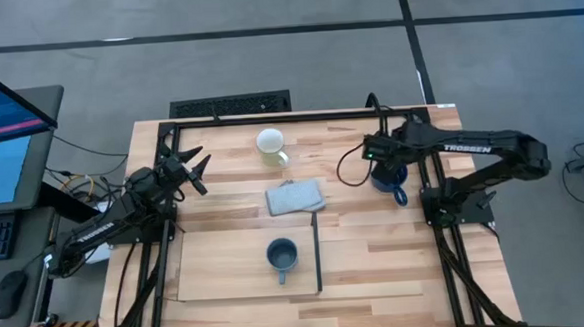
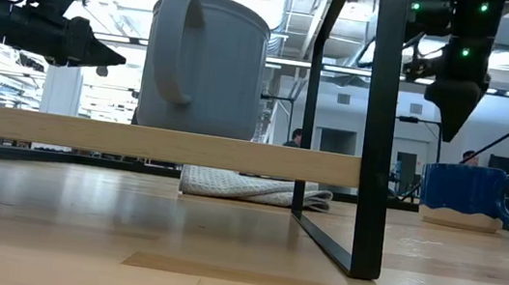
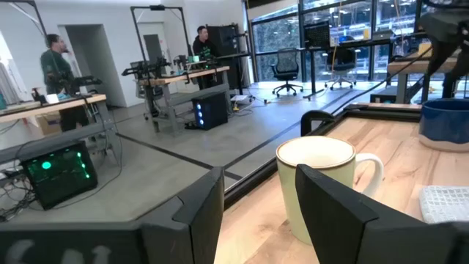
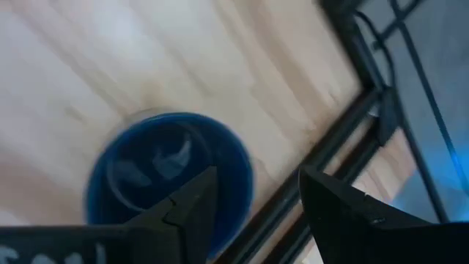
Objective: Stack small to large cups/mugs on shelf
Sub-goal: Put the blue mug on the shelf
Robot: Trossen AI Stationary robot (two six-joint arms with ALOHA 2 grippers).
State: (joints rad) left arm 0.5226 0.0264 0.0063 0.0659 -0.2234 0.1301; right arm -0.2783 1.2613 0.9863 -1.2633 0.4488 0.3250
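Note:
A small slate grey-blue mug [image 1: 282,254] stands upright on the pale plywood shelf [image 1: 228,272]; the low view shows it on the raised panel [image 2: 206,64]. A dark navy mug [image 1: 389,180] stands on the tabletop at the right. My right gripper [image 2: 453,109] hangs open above it, pointing down and clear of its rim; the right wrist view looks into the mug [image 4: 168,172]. A cream-white mug [image 1: 271,145] stands at the far middle. My left gripper [image 1: 194,171] is open and empty at the left, level, pointing at the cream mug [image 3: 319,183].
A grey folded cloth [image 1: 296,196] lies on the table between the cream mug and the shelf. A thin black strip [image 1: 317,252] runs along the shelf's right edge, and a black post [image 2: 378,128] stands there. A black frame [image 1: 300,116] borders the table. People stand in the room beyond.

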